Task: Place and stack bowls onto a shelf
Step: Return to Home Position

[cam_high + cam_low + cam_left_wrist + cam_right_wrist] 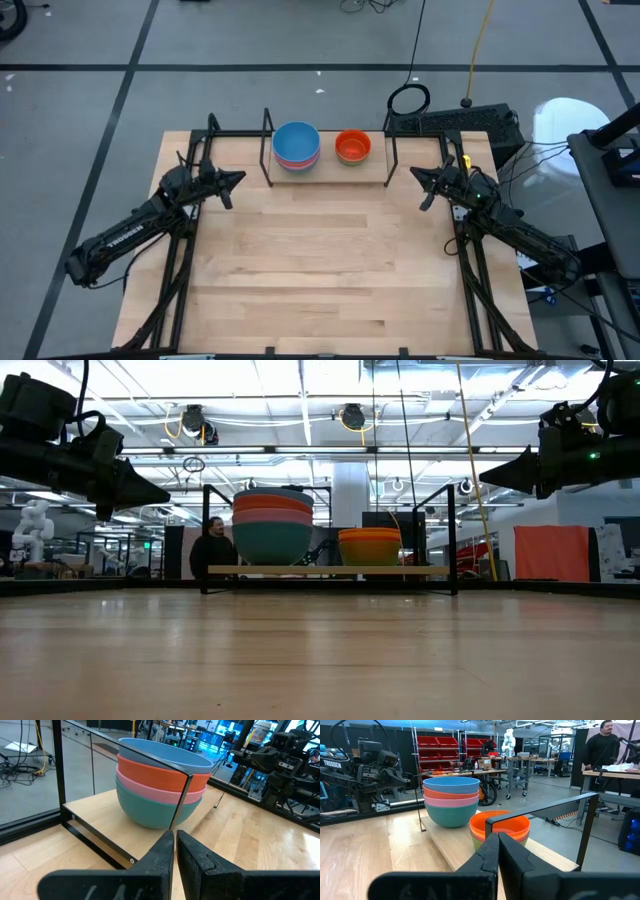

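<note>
Dark fingers of the left end effector [175, 836] lie pressed together with nothing between them, pointing at a corner of the shelf. On that low light-wood shelf [95, 806] with thin black rod uprights stand two stacks. At its left end a round teal plastic bowl [150, 815] carries a pink plastic bowl [145, 794], a red-orange plastic bowl [160, 777] and a blue plastic bowl [165, 751]. Near it, not touching, is a lower stack topped by an orange plastic bowl [501, 824]; the bowls nested under that one I cannot tell apart. The right end effector [498, 839] is likewise clenched and empty, off the shelf's right end. Both hang above the pale wooden bench [320, 270], clear of the board. Stacking looks finished, so nothing is left to do. The risk, I judge, is a swing that clips a black upright rod [183, 795]. The tall stack sits close to one, and a jolt could slide it off the board or topple its upper bowls.
</note>
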